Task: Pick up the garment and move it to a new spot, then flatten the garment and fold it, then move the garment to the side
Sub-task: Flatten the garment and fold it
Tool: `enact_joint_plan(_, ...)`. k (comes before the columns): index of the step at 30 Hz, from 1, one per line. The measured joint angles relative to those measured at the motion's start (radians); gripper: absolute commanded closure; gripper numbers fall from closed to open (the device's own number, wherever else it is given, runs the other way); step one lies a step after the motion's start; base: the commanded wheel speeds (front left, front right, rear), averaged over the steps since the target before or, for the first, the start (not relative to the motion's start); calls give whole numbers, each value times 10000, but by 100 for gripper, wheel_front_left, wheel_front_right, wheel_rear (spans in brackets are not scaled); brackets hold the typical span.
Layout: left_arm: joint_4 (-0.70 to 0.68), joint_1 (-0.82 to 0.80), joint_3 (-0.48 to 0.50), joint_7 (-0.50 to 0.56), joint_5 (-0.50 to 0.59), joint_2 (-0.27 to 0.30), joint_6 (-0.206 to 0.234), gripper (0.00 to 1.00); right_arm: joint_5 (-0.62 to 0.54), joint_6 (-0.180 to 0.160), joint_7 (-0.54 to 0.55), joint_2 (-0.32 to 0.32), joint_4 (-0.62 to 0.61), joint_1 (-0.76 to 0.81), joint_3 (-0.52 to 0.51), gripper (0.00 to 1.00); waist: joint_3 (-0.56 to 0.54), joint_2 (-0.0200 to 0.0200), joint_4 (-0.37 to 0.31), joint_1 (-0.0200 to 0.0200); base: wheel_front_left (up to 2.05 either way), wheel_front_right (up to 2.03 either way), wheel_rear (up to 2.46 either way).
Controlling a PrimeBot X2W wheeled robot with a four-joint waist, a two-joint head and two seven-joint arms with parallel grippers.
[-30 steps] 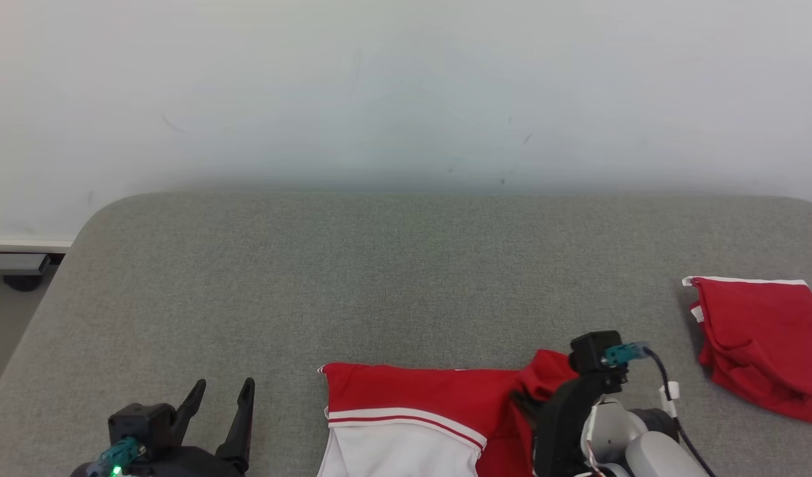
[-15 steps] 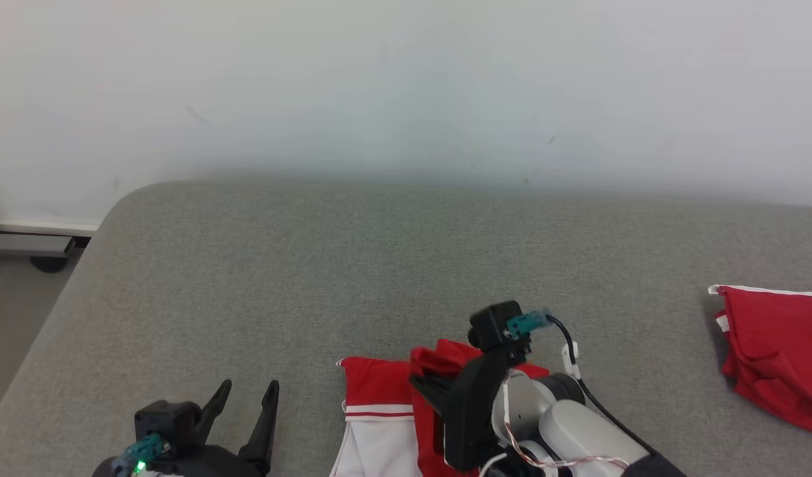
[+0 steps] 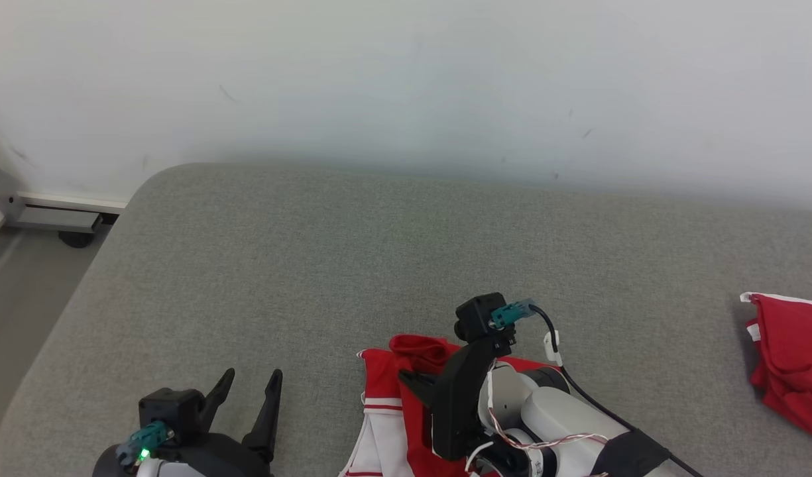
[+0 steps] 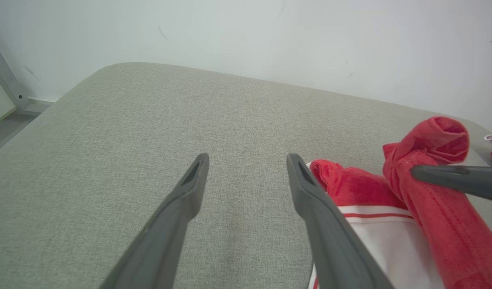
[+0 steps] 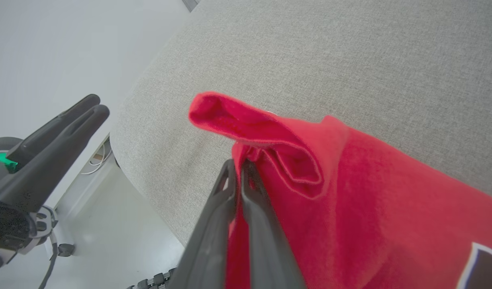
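- A grey fabric-covered desk [image 3: 313, 252] with a rounded far-left corner ran across the head view.
- A plain pale wall [image 3: 406, 79] with a few small dark marks stood behind it.
- A strip of floor [image 3: 14, 291] lay left of the desk, with a grey metal rail [image 3: 54, 215] along the wall's foot and a dark caster under it.
- The red and white garment [image 3: 382, 384] lay at the desk's near edge, about midway across, its white panel with a red stripe flat on the cloth.
- A second red garment [image 3: 790, 358] lay well apart at the right edge of the desk.
- The right arm's pale forearm reached in from the lower right, wrist turned so its fingers pointed left.
- The right gripper [image 5: 238, 167] was closed tight on a red fold of the garment, holding that fold up off the desk, its loose end curling over above the fingertips.
- The left gripper [image 3: 252, 377] hovered low at the near-left, just beside the garment's left edge, jaws spread wide and holding nothing, fingers pointing toward the wall.
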Motion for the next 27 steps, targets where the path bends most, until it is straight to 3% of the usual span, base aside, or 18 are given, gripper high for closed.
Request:
enact_joint_plan(7,61,-118,-38,-2,2,-58,-77,0,531,0,-416,-10,765,-90,449,100,26,0,140,0,0,0,0)
enact_joint_plan(8,61,-150,-36,-4,2,-61,-77,0,616,0,-499,-4,846,-91,522,93,26,0,149,0,0,0,0)
enact_joint_plan(9,63,-156,-36,-4,2,-67,-77,0,698,0,-560,-6,909,-101,579,65,26,0,157,0,0,0,0)
enact_joint_plan(10,81,-156,-36,-4,0,-67,-77,0,779,0,-591,-13,947,-124,652,15,26,0,163,0,0,0,0)
enact_joint_plan(11,98,-156,-35,-4,0,-67,-77,0,872,0,-646,-12,961,-153,725,0,26,0,168,0,0,0,0)
enact_joint_plan(22,194,-137,90,-94,-6,-15,-69,0,2019,0,-1308,-10,541,-699,1160,0,-10,0,84,0,0,0,0)
enact_joint_plan(27,201,-123,167,-148,-27,54,-13,0,1962,0,-1645,6,650,-907,1011,0,-55,0,-104,0,0,0,0)
